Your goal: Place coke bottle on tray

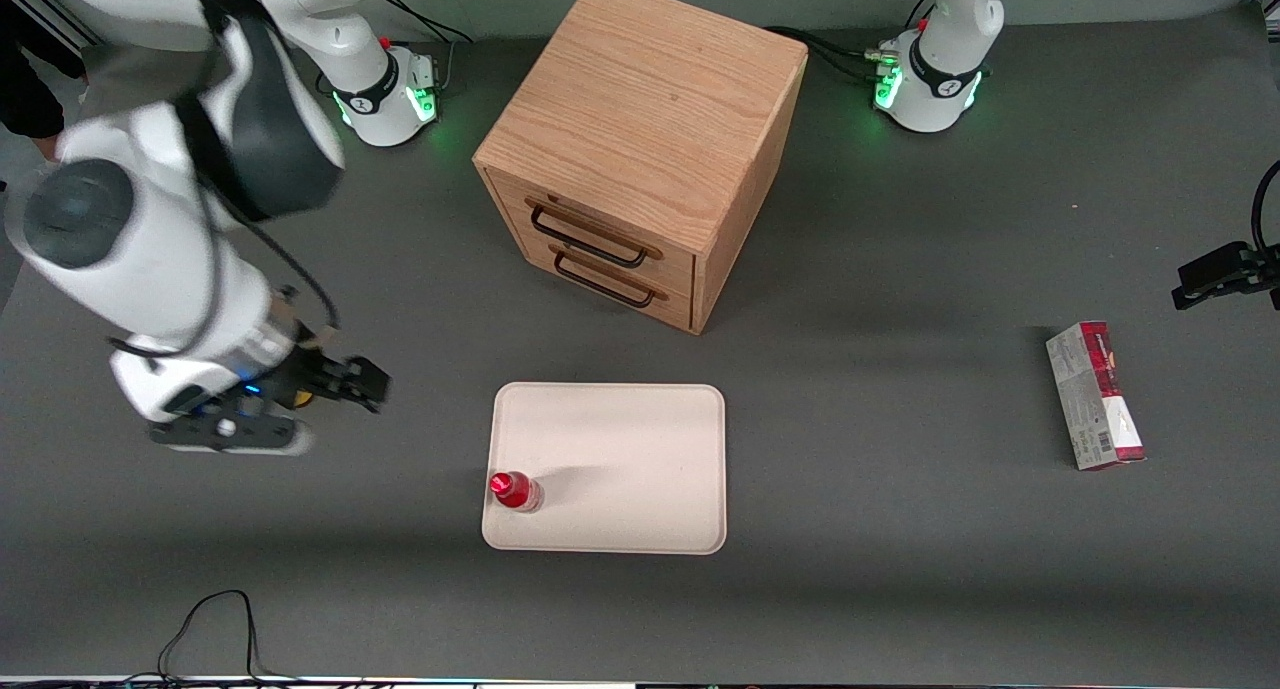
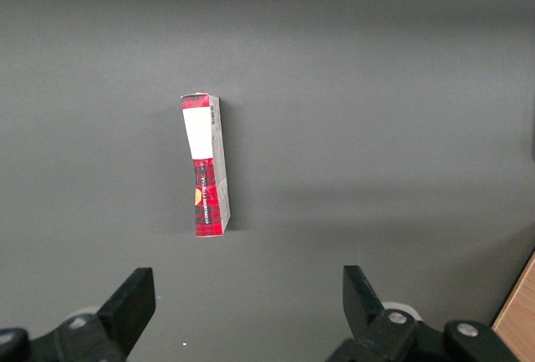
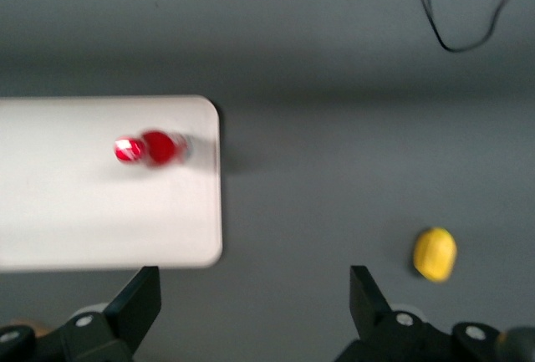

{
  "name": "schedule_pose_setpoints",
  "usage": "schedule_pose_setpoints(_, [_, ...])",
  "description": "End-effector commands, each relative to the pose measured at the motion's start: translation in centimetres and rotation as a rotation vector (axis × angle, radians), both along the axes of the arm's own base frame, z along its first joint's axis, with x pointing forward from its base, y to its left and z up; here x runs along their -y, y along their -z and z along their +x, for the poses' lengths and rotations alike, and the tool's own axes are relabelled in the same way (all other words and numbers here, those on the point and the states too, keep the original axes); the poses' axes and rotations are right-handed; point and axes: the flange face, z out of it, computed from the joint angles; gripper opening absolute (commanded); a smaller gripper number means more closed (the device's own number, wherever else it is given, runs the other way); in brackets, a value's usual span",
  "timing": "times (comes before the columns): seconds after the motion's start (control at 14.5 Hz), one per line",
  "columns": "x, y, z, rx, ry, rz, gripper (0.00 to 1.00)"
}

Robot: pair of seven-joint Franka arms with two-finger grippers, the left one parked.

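Observation:
The coke bottle (image 1: 515, 491), small and red with a red cap, stands upright on the cream-white tray (image 1: 620, 449). It is in the tray's corner nearest the front camera, toward the working arm's end. It also shows in the right wrist view (image 3: 150, 149) on the tray (image 3: 92, 211). My right gripper (image 1: 352, 381) hangs above bare table, off the tray toward the working arm's end and apart from the bottle. Its fingers (image 3: 138, 295) are spread wide with nothing between them.
A wooden two-drawer cabinet (image 1: 640, 149) stands farther from the front camera than the tray. A yellow lemon-shaped lump (image 3: 435, 253) lies on the table near my gripper. A red-and-grey carton (image 1: 1095, 394) lies toward the parked arm's end. A black cable (image 1: 210, 619) loops at the table's front edge.

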Motion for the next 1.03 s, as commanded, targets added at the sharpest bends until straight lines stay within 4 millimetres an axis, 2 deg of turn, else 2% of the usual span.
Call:
schedule_pose_setpoints(0.0, [6.0,-2.1,-5.1,-0.044,-0.019,0.039,1.0])
schedule_pose_setpoints(0.21, [10.8,-3.4,-9.6,-0.077,-0.028,0.038,1.0])
schedule_pose_setpoints(0.34, [12.2,-4.8,-11.5,-0.063,-0.013,0.055,1.0])
schedule_pose_setpoints(0.48, [12.4,-5.2,-12.3,-0.092,-0.006,0.055,1.0])
schedule_pose_setpoints(0.97, [12.7,-5.6,-12.5,-0.083,0.006,0.058,1.0])
